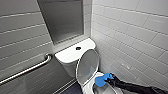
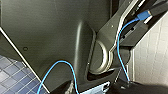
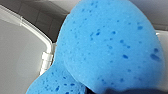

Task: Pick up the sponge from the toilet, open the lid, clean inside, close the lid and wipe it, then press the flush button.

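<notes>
— What was the right gripper [image 1: 108, 79] doing at that moment?

— It was pinched onto the sponge [image 1: 101, 80], at the end of the black arm that came in from the lower right of the head view. The blue sponge stuck out past the gripper towards the lid [image 1: 87, 67].

— And on the wrist camera?

— The sponge [image 3: 107, 50] sat very close to the lens, pores and all, with one lobe lower down. Beside it was the grey underside of the lid [image 3: 20, 57] with its white rim and a white hinge [image 3: 47, 60].

— So where was the sponge on the toilet [image 1: 72, 58]?

— Over the open bowl [image 1: 108, 89], just in front of the lower part of the lid. Whether it touched the ceramic, I couldn't tell.

— The lid itself?

— Raised, leaning back towards the tank, with its concave side facing the arm.

— And behind it?

— The flat white tank top [image 1: 67, 53], with the flush button [image 1: 78, 48] dark in its middle, well apart from the gripper.

— Anything farther out?

— A metal grab bar [image 1: 25, 71] slanted along the tiled wall on the left, and a grey panel [image 1: 62, 20] was set in the wall above the tank. The left wrist camera showed a blue cable [image 2: 120, 50] looped over dark robot parts, with blue floor tiles [image 2: 10, 75] beyond.
</notes>
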